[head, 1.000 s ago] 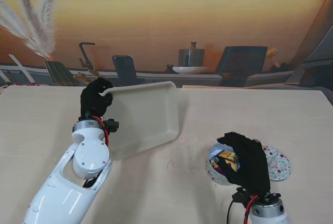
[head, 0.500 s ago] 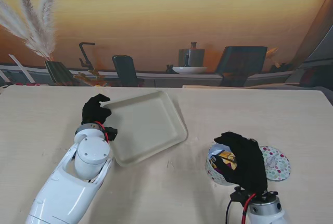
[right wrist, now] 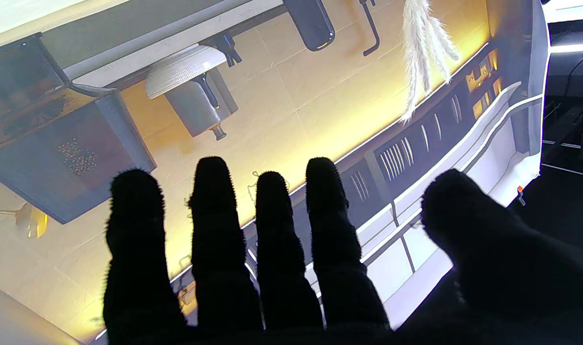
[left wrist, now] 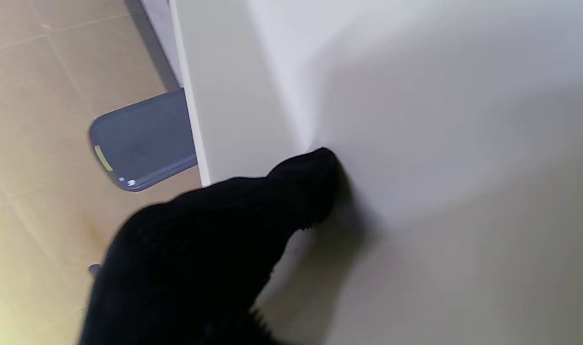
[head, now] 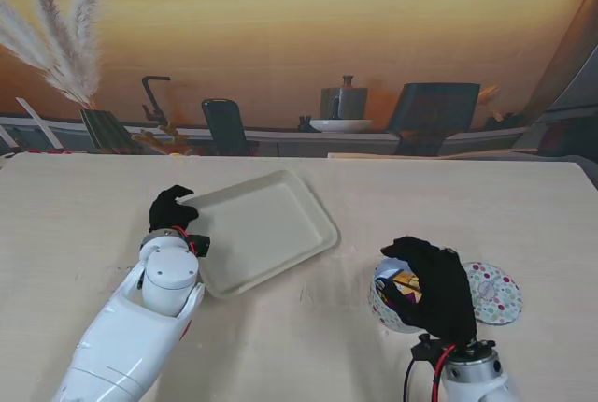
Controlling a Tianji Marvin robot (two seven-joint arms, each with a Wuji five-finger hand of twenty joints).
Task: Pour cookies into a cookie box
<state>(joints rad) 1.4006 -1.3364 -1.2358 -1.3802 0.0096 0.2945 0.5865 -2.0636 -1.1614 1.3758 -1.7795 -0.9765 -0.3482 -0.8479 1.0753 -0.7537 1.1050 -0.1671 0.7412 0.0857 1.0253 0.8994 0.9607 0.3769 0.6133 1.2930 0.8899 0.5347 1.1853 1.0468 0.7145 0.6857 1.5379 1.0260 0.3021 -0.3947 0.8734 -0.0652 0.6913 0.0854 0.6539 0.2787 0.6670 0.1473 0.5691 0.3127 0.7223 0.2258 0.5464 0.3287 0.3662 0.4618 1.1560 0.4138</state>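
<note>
With the tray (head: pixel 262 230) flat and bare near the counter's (head: pixel 84 206) left side, pouring looks done: the left hand (head: pixel 171 208) grips its rim and should release, while the right hand (head: pixel 434 288) hovers empty over the cookie box (head: pixel 392 292).

White arms, red cables, seemingly knitted black-gloved left hand (head: pixel 171 208)

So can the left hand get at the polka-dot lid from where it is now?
Probably not directly. The left hand sits at the tray's left edge, while the lid lies far right, with the right hand and the cookie box between them.
</note>
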